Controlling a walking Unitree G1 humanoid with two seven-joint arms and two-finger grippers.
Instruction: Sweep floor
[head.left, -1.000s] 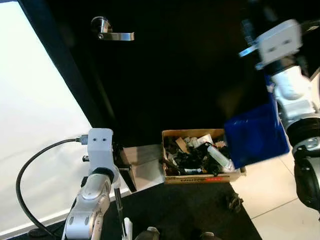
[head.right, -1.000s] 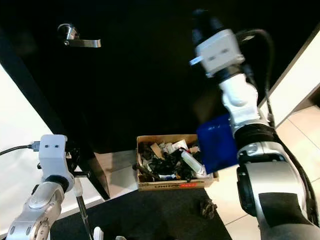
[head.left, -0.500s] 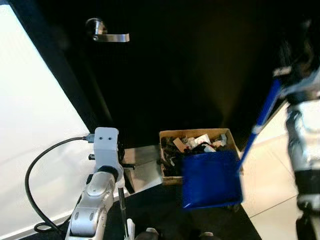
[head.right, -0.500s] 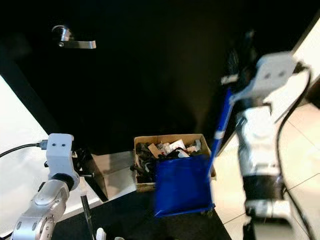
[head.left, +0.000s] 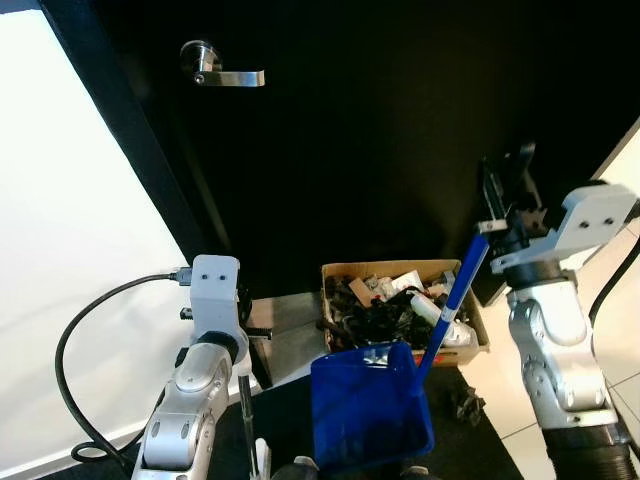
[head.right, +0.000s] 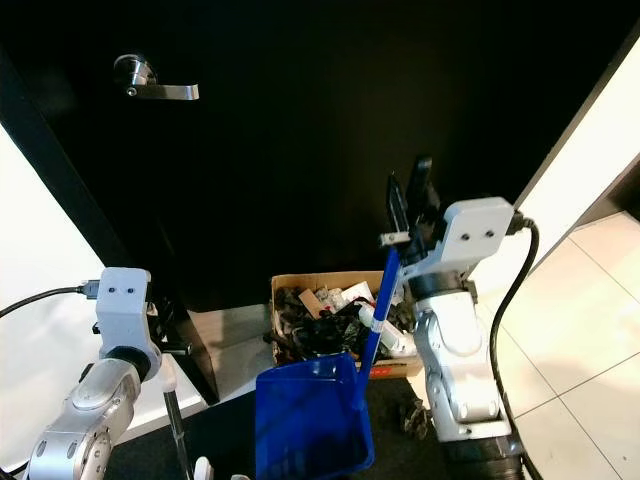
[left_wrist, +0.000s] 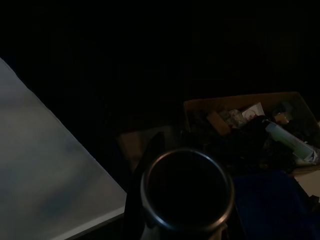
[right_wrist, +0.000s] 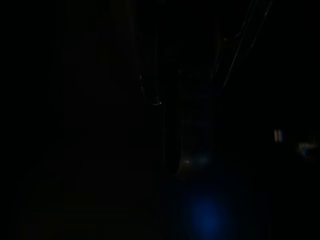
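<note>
Evidently clenched on the blue dustpan's handle (head.left: 455, 295) at the right gripper (head.left: 508, 222), pan (head.left: 368, 420) hanging low below the jaws near the trash box (head.left: 400, 310), risking spillage if swung; left gripper (head.left: 245, 325) grasping a broom pole (head.left: 243, 420).

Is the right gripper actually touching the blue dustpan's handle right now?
Touching. In the right eye view the right gripper has its black fingers closed around the top of the blue dustpan's long handle, and the pan hangs below in front of the cardboard box.
</note>
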